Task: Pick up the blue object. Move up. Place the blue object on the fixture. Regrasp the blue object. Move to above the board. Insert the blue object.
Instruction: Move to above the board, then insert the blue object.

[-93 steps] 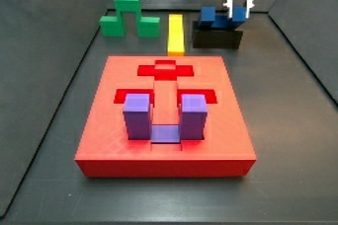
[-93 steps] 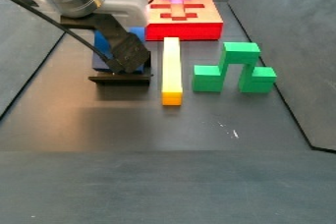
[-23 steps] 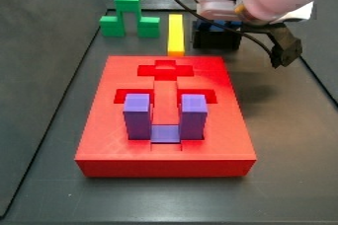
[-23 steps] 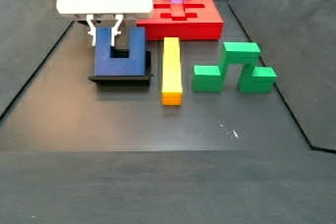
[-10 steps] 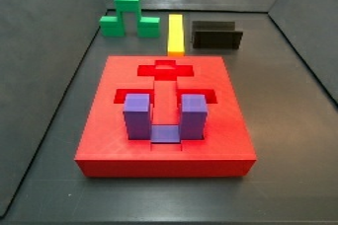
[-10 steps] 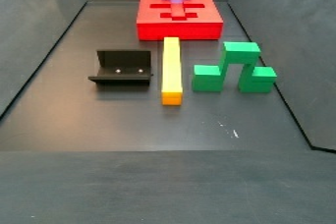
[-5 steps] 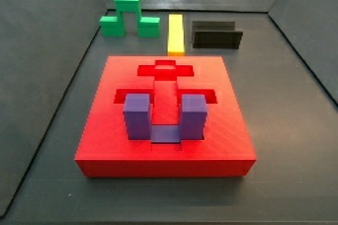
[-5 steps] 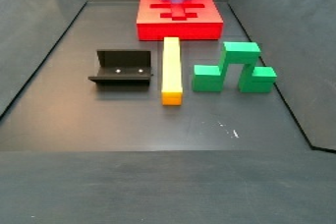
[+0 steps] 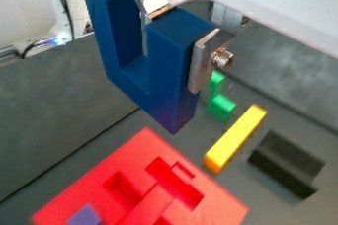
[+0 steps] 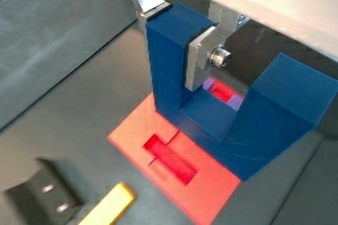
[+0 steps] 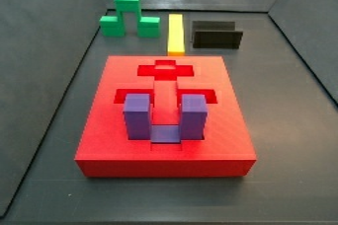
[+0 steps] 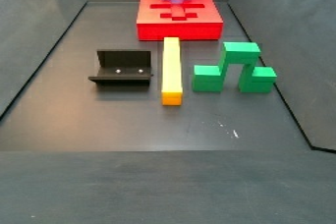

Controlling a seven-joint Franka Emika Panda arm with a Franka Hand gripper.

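Note:
The gripper (image 9: 175, 46) is shut on one prong of the dark blue U-shaped object (image 9: 138, 66); silver finger plates press on both sides of that prong. Both wrist views show the hold (image 10: 172, 32), with the blue object (image 10: 278, 96) hanging high above the red board (image 10: 142, 130). The board (image 9: 138, 185) lies below in both wrist views. The gripper and the blue object are out of view in both side views. The black fixture (image 11: 216, 37) stands empty behind the board (image 11: 227, 140); it also shows in a side view (image 12: 121, 69) and in both wrist views (image 9: 284, 160).
A purple U-shaped block (image 11: 165, 118) stands in the board's recess, prongs up. A yellow bar (image 12: 171, 69) lies between the fixture and a green block (image 12: 237, 68). Dark walls ring the floor.
About two seconds ago the gripper stood at the fixture with the blue object. Both have since left the side views and the fixture is empty. Nothing has moved over the last second.

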